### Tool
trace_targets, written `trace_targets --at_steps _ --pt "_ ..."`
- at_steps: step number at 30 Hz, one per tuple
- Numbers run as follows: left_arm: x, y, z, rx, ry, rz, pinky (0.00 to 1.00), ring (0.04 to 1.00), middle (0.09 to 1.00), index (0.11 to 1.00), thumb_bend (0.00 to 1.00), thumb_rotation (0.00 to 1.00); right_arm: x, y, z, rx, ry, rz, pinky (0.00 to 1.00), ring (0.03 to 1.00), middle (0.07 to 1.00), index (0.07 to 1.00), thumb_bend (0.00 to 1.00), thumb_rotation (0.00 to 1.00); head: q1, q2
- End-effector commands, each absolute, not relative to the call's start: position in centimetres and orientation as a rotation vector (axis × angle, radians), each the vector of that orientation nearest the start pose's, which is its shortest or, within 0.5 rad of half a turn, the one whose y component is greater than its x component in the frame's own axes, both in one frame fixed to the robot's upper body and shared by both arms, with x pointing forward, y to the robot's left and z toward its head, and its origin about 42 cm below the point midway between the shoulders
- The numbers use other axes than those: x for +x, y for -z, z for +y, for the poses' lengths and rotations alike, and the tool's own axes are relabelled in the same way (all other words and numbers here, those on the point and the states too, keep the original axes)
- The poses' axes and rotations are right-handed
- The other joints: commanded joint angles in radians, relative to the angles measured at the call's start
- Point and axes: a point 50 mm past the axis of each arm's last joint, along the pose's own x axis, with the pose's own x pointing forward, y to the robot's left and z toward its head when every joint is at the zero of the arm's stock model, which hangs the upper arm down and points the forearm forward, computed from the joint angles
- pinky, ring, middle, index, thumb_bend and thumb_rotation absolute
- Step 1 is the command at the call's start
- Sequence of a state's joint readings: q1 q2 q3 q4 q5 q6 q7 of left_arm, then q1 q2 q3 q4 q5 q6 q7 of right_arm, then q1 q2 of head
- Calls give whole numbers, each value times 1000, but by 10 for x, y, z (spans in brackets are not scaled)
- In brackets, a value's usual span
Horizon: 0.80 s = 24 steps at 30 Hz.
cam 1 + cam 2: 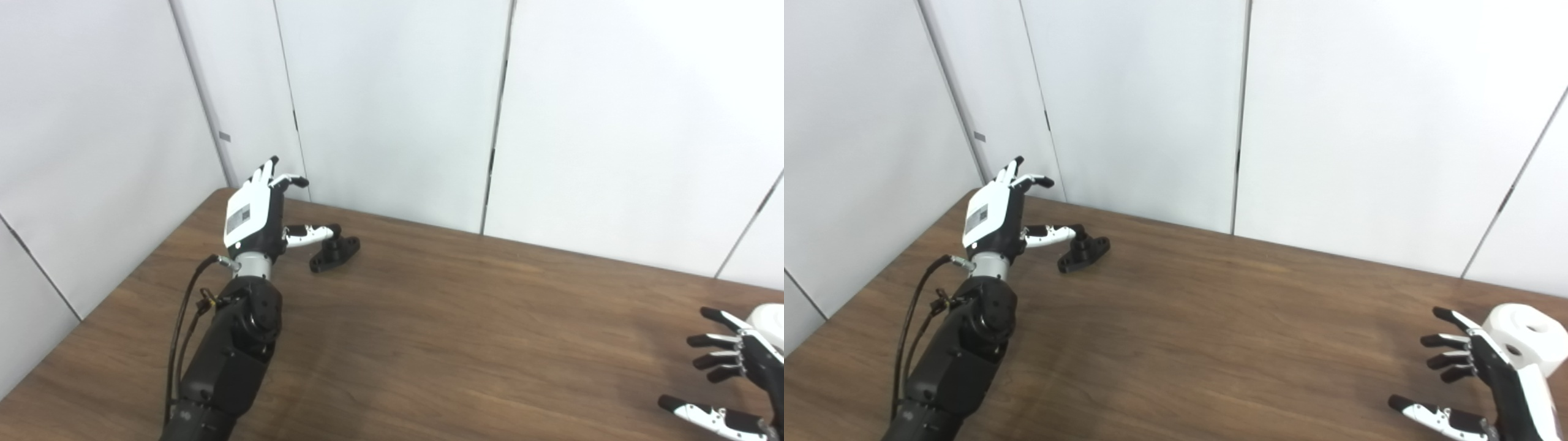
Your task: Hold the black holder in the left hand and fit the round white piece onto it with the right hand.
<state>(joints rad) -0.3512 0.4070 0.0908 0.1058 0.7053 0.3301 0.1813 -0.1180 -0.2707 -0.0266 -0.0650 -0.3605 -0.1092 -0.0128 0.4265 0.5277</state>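
Left hand [254,211] is up near the far left corner of the bench [429,331], fingers spread, holding nothing. Thumb points right, its tip just beside the black holder [335,253], maybe touching the post; can't tell. Holder lies flat on the bench near the far edge, just right of that hand: an elongated flat base with a short round post standing in the middle.

Right hand [1488,380] is at the near right corner, fingers apart and curled a little, empty. The round white piece [1528,337] sits just behind it at the bench's right edge, partly hidden by the hand; contact not clear. It's a thick drum shape with a hole in the top and another in the side.

Handling guess: both look like rigid plastic, light, not fragile. Holder is low and flat, so pinch across the narrow width of the base and leave the post clear for mating. White piece looks smooth, could slip; wrap around the curved wall, keep the mating hole unobstructed.

Nothing grasped yet.
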Motion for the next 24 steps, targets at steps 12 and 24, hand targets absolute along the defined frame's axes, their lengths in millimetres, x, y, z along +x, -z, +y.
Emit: trace_targets --at_steps 12,24 --pt "408 -218 386 1131 -484 81 1000 1000 1000 720 1000 386 323 -195 -296 -649 31 -359 458 556 655 806 722 0 -8 10" --pt "414 -201 387 1182 -392 159 1000 1000 1000 709 1000 410 320 -200 -295 -653 29 -355 457 551 649 803 743 0 -16 21"
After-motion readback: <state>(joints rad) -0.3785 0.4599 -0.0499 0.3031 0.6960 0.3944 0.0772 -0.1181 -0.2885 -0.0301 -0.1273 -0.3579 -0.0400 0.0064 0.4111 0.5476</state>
